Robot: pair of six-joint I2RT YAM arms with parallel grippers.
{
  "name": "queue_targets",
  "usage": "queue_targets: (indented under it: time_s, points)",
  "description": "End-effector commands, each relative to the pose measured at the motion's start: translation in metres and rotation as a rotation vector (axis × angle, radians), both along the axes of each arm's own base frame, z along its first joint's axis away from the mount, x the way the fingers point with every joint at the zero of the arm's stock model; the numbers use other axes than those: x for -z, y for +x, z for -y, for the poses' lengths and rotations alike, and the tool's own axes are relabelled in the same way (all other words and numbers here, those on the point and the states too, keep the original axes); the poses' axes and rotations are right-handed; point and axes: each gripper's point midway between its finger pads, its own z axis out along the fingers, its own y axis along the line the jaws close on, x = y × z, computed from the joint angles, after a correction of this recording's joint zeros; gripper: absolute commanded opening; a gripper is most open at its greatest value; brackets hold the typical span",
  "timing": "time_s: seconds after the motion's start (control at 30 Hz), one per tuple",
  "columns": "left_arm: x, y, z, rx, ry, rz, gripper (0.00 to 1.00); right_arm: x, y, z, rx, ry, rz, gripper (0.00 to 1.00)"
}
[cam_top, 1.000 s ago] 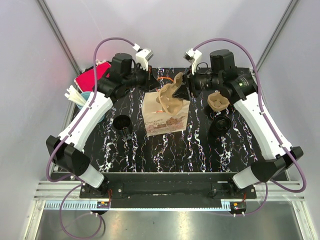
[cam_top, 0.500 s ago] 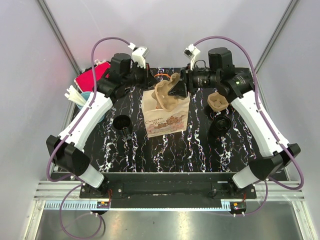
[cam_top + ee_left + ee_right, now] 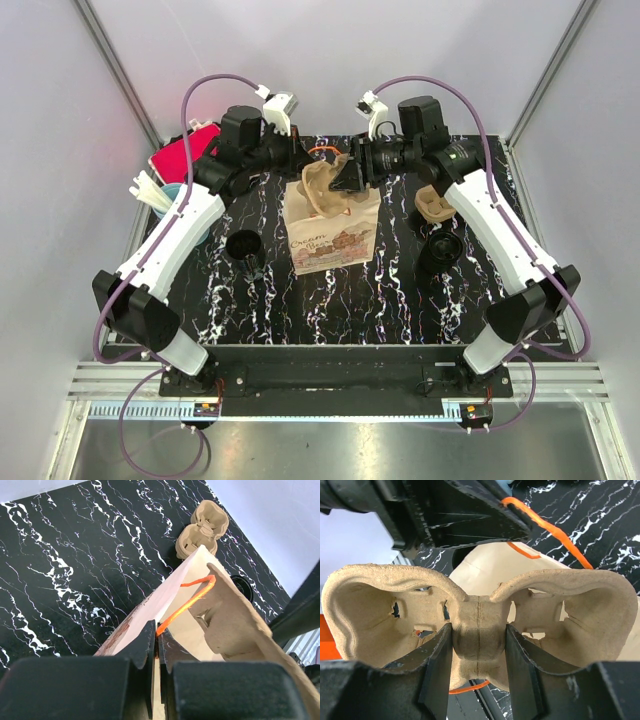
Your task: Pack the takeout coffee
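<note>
The paper bag [image 3: 330, 240] sits mid-table. The left gripper [image 3: 156, 641] is closed on its orange handle, holding the mouth open. The right gripper [image 3: 479, 645] clamps the pulp cup carrier [image 3: 370, 605] by its centre ridge, poised over that mouth.

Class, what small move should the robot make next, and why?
Probably the right gripper should ease the moulded brown pulp cup carrier down into the printed brown paper bag. The carrier is clamped at its middle rib and sits at the bag's mouth, which the left gripper holds open by pinching the orange handle.
</note>
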Motion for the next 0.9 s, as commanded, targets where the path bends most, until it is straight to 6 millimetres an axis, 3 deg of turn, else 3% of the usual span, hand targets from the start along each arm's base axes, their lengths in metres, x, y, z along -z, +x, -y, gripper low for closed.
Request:
queue_targets:
  time_s: [0.0, 0.57, 0.87]
  points:
    - [-0.037, 0.004, 0.0, -0.011, -0.055, 0.101, 0.02, -0.012, 0.011, 0.0, 0.05, 0.019, 0.034, 0.41]
    - [-0.041, 0.0, -0.001, -0.006, -0.07, 0.106, 0.0, 0.01, 0.034, 0.011, 0.134, 0.005, -0.044, 0.41]
    - [-0.037, 0.001, -0.001, -0.008, -0.062, 0.101, 0.0, -0.017, 0.021, 0.014, 0.06, 0.128, -0.086, 0.42]
